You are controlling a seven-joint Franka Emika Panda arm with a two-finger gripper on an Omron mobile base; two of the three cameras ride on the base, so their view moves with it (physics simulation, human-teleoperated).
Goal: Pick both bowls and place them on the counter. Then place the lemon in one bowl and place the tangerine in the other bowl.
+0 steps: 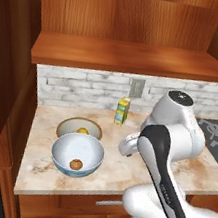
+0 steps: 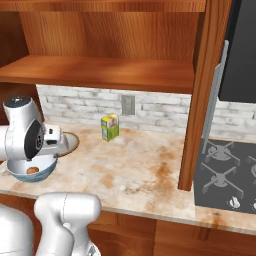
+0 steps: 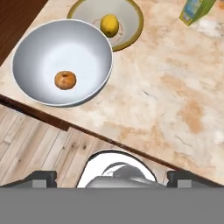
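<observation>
Both bowls stand one behind the other on the counter, close to its front left edge. The deeper white bowl holds the tangerine. Just behind it, touching or nearly so, the shallow tan-rimmed bowl holds the lemon. My gripper is open and holds nothing. It hovers above the counter's front edge, to the right of the white bowl.
A yellow-green carton stands upright near the brick backsplash. A wooden shelf hangs above the counter. To the right are a wooden cabinet post and a cooktop.
</observation>
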